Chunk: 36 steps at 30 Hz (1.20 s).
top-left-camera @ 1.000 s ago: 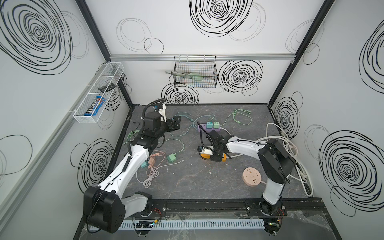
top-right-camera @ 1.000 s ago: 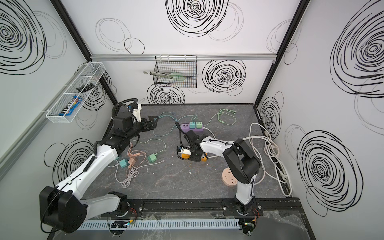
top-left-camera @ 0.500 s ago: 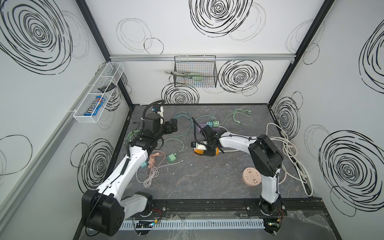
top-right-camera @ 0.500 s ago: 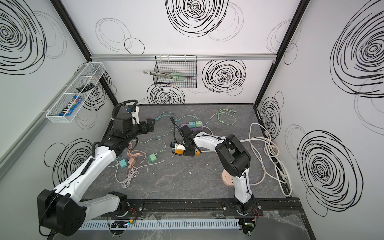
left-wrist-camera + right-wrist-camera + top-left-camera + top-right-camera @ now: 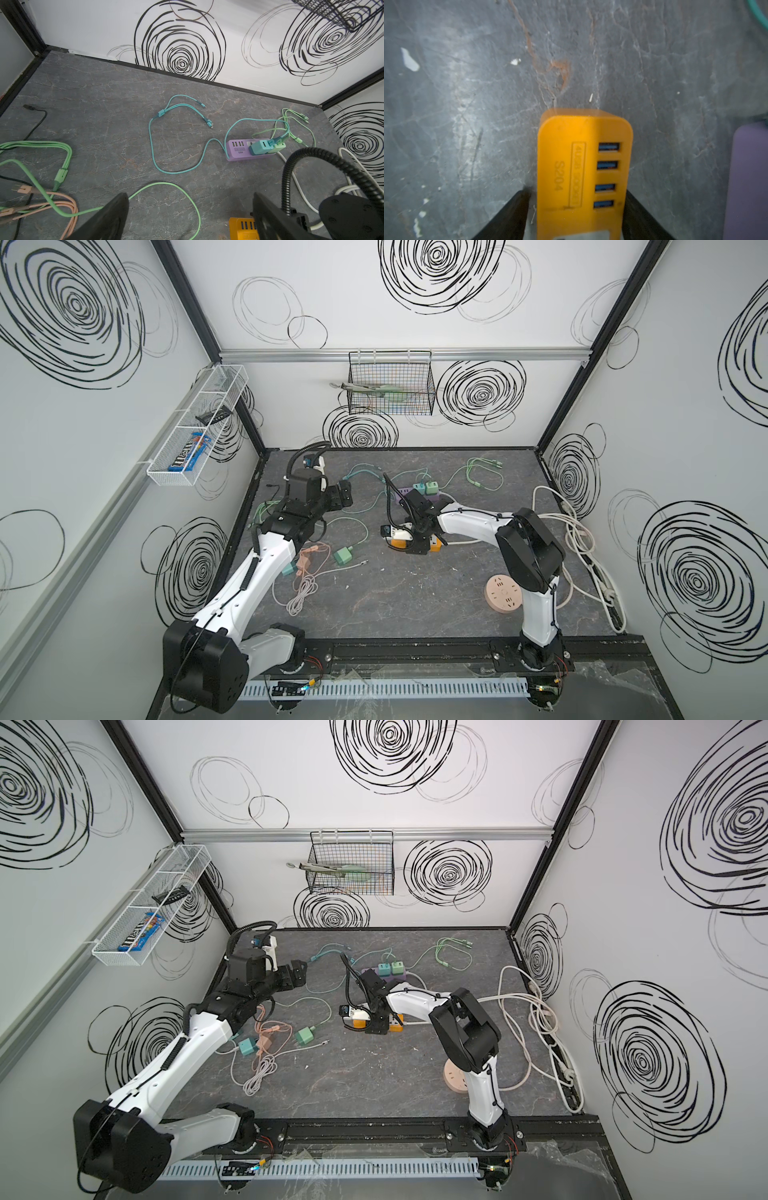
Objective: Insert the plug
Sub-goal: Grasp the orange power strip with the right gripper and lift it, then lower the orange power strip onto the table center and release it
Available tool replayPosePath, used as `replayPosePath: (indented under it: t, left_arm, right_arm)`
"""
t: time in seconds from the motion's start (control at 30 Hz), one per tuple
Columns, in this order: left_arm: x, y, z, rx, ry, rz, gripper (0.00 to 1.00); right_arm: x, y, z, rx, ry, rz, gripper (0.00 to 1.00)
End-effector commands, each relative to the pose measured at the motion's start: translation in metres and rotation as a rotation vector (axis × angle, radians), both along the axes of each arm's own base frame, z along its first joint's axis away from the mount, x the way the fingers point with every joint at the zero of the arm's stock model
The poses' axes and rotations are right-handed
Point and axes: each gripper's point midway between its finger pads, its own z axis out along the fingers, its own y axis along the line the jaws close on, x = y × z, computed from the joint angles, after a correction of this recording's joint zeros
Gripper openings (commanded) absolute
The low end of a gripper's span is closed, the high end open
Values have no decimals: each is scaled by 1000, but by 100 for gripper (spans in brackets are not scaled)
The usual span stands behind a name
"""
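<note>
An orange power strip [image 5: 583, 166] with several blue USB ports lies flat on the grey floor. My right gripper [image 5: 576, 192] straddles it with jaws open, a thin gap showing beside one finger. In both top views that gripper [image 5: 417, 545] hangs over the strip [image 5: 435, 546] mid-floor. A loose green plug adapter [image 5: 343, 557] with its cable lies to the left, and a teal one [image 5: 288, 570] lies further left. My left gripper [image 5: 345, 499] hovers open and empty at the back left, its fingers [image 5: 116, 209] wide apart.
A purple power strip [image 5: 239, 149] with a teal and a green adapter plugged in lies behind the orange one. Pink cable [image 5: 307, 572] and green cables lie at the left. A round pink socket [image 5: 503, 594] and coiled white cord [image 5: 582, 539] are on the right.
The right arm has shifted a little left with the orange strip, and its jaws have widened around it. The left arm has barely moved.
</note>
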Motion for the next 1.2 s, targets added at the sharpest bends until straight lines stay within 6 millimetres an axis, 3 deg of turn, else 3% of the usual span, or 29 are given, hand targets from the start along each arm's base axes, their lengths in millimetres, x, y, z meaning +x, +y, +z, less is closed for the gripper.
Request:
replayPosePath:
  t: [0.0, 0.17, 0.2, 0.53, 0.63, 0.77, 0.87, 0.97, 1.07, 1.17]
  left_arm:
    - [3, 6, -6, 21, 28, 36, 96]
    - [5, 6, -23, 42, 96, 35, 96]
    - [5, 6, -25, 42, 102, 35, 96]
    - [4, 4, -26, 71, 61, 43, 96]
    - [4, 2, -31, 113, 72, 41, 96]
    - [3, -8, -38, 105, 119, 5, 96]
    - [-1, -34, -40, 76, 136, -114, 96]
    - [-11, -52, -42, 153, 137, -176, 96]
    - [-19, -57, -52, 242, 178, -177, 96]
    - [-28, -61, -68, 299, 241, -183, 96]
  right_arm:
    - [-17, -4, 3, 9, 35, 29, 80]
    - [-21, 2, 20, 81, 20, 29, 86]
    - [-22, 3, 24, 95, 15, 29, 98]
    - [-21, 10, 67, 245, -87, 17, 98]
    - [-16, 14, 95, 367, -160, -14, 97]
    - [-7, 11, 156, 637, -295, -95, 97]
    - [1, -6, 201, 829, -411, -201, 97]
    - [16, -41, 241, 1017, -531, -401, 97]
    - [24, -76, 260, 1130, -562, -554, 97]
    - [27, -98, 264, 1207, -504, -647, 97]
